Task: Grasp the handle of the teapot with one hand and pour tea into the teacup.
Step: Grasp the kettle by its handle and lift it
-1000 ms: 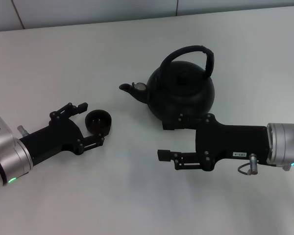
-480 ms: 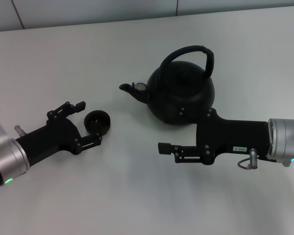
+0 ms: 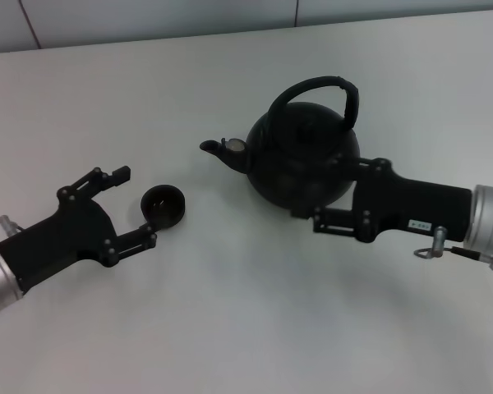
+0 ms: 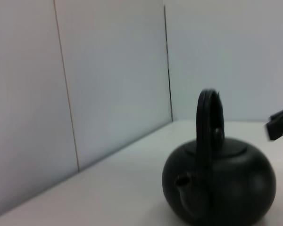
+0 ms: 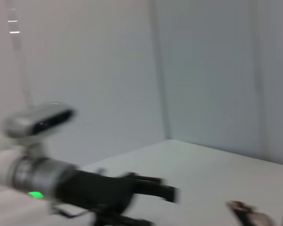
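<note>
The black teapot [image 3: 302,156] stands at mid-table, its spout pointing left and its arched handle [image 3: 347,97] upright and free. In the left wrist view the teapot [image 4: 226,188] and the handle [image 4: 205,122] show edge-on. The small black teacup [image 3: 163,203] sits on the table to the left of the spout. My left gripper [image 3: 136,207] is open, and its fingertips flank the cup's left side without touching it. My right gripper [image 3: 311,201] is open high by the teapot's front right side. Its far finger blends into the dark pot.
The white table [image 3: 230,312] runs back to a pale panelled wall [image 3: 148,16]. In the right wrist view the left arm [image 5: 85,188] reaches across the table. A right fingertip [image 4: 280,126] shows at the edge of the left wrist view.
My right gripper has moved back and to the right, from the open table in front of the teapot to beside its body. My left gripper has drawn back leftward from the teacup.
</note>
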You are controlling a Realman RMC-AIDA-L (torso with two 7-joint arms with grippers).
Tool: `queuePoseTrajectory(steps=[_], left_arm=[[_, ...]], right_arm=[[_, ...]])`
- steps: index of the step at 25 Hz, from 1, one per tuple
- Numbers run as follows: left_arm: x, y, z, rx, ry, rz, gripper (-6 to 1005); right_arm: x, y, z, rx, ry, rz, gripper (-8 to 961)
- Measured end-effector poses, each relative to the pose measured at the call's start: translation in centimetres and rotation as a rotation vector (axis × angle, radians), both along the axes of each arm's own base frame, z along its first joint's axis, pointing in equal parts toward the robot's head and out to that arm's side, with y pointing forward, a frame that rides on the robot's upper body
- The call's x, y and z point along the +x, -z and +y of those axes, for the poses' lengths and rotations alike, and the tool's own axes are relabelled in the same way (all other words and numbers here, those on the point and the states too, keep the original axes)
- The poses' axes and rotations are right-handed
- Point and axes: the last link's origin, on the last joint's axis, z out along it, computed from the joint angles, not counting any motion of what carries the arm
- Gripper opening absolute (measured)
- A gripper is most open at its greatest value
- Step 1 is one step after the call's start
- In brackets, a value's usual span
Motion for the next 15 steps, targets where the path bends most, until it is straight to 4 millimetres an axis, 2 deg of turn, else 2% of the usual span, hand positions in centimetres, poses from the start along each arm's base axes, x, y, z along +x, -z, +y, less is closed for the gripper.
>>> queuePoseTrajectory(steps=[5,9,15], left_arm=[[0.0,-2.0,-0.7,0.013,0.015,-0.059,859],[-0.1,-2.3,-0.9,0.015,0.011,-0.063,859],[-0.1,-2.5,-1.4,0.005,0.027,-0.073,859]], right_arm=[[1.7,-1.1,-0.4,0.09,0.092,0.043,737],[3.6,-1.8,-1.5,0.166,0.154,0.059,736],[4.9,-2.6,-2.4,0.236,0.218,0.09,736]])
